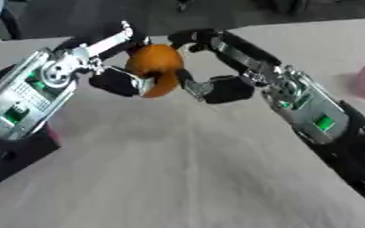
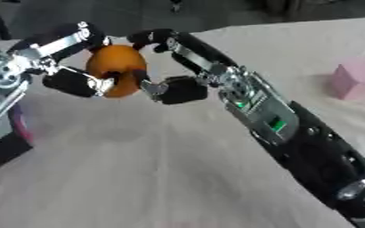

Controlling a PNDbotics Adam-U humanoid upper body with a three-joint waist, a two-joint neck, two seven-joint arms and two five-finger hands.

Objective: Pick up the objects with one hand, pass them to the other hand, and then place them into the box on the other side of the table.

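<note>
An orange round object (image 1: 156, 67) hangs above the table's far middle, held between both hands. My left hand (image 1: 119, 62) comes in from the left, with its fingers over the top and its thumb under the object's left side. From the right, my right hand (image 1: 216, 67) has its fingers curled round the top right and its thumb against the lower right. Both hands touch the object at once. A pink box (image 2: 350, 81) stands at the table's right edge.
The pale tabletop (image 1: 178, 178) spreads below the hands. A dark red thing (image 2: 18, 122) shows by my left forearm at the left edge. Dark floor lies beyond the table's far edge.
</note>
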